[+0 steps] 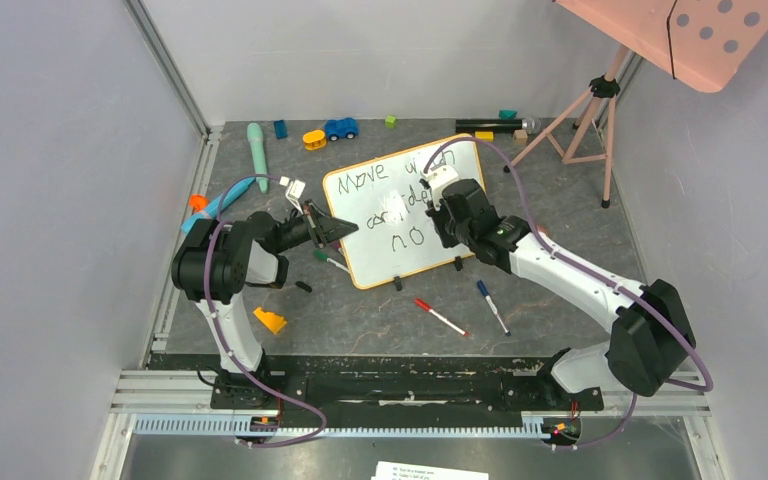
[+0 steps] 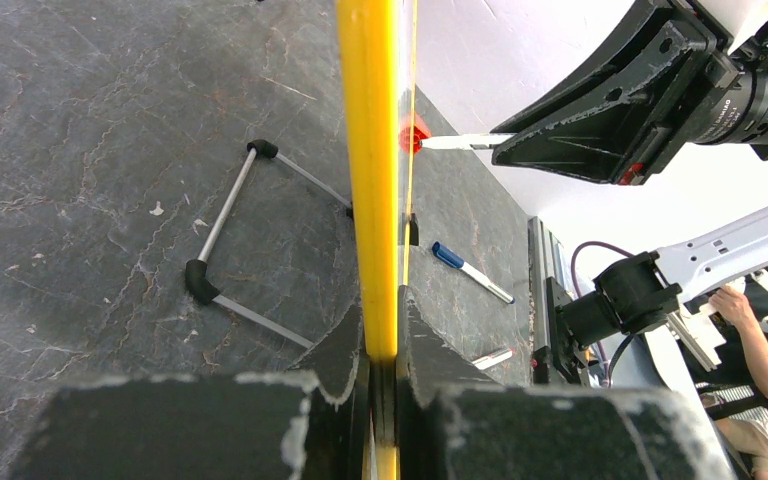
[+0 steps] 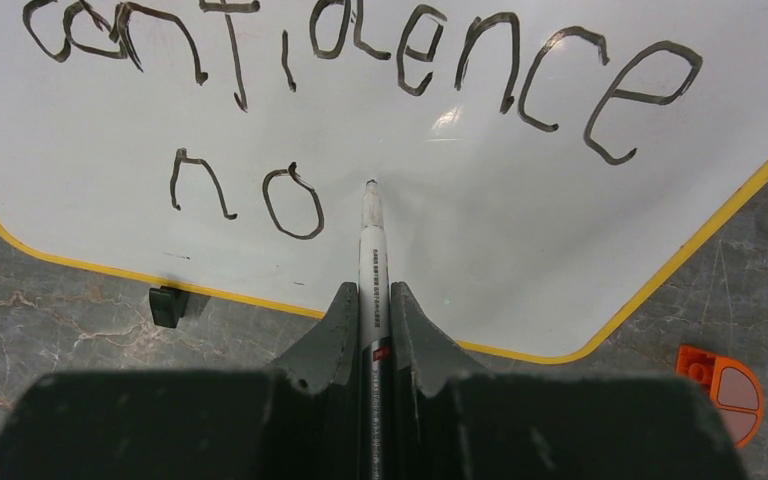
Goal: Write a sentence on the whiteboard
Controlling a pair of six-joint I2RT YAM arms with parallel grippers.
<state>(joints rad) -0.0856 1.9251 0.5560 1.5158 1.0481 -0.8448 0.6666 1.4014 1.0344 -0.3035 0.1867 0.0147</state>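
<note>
The whiteboard (image 1: 380,265), white with an orange frame, stands tilted at the table's middle. The sentence (image 1: 357,183) on it reads "Move", more words, "confidence", then "no". My left gripper (image 1: 345,228) is shut on the board's left edge; in the left wrist view (image 2: 380,330) its jaws pinch the yellow-orange frame (image 2: 375,150). My right gripper (image 1: 438,215) is shut on a white marker (image 3: 370,250). The marker's tip touches the board (image 3: 520,230) just right of the "no" (image 3: 250,190), under "confidence" (image 3: 360,40).
A red marker (image 1: 440,317) and a blue marker (image 1: 492,305) lie in front of the board. An orange wedge (image 1: 270,320) lies near the left arm. A toy car (image 1: 340,128), other small toys and a teal tube (image 1: 257,145) lie at the back. A tripod (image 1: 585,110) stands back right.
</note>
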